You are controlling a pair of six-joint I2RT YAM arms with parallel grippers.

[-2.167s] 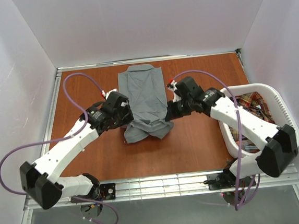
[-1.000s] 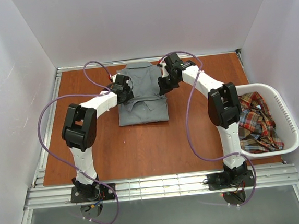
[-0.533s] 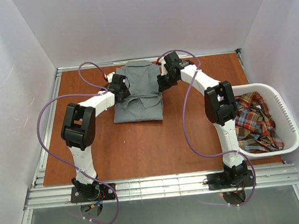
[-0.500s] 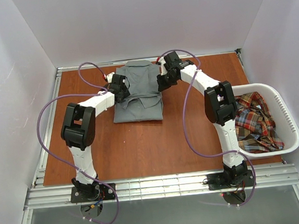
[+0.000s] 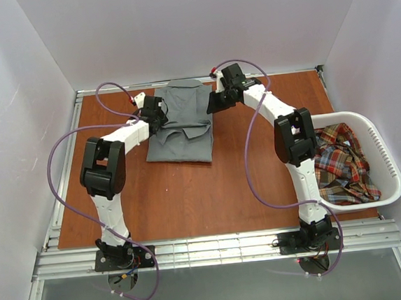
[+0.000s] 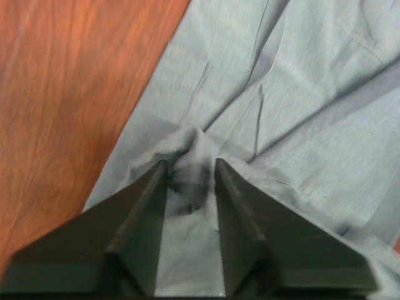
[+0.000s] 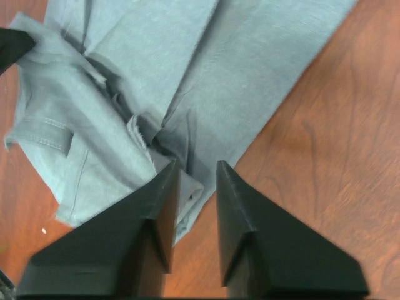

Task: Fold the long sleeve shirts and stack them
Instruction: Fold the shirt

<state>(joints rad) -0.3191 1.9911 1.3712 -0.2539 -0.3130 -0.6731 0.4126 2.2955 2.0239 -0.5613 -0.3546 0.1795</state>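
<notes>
The grey long sleeve shirt lies folded and skewed at the far middle of the table, collar toward the back wall. My left gripper is at its left edge, slightly open around a pinched-up bunch of the grey cloth between the fingertips. My right gripper is at its right edge, jaws nearly together over a buttoned corner of the grey shirt; bare wood shows beside that corner. The plaid shirt lies crumpled in the basket at the right.
The white slotted laundry basket stands at the table's right edge. The brown wooden tabletop runs to metal rails at the near edge. White walls close in the back and both sides.
The shirt went from half folded to a folded rectangle. In the last second both grippers moved left and toward the back, dragging it with them and skewing it.
</notes>
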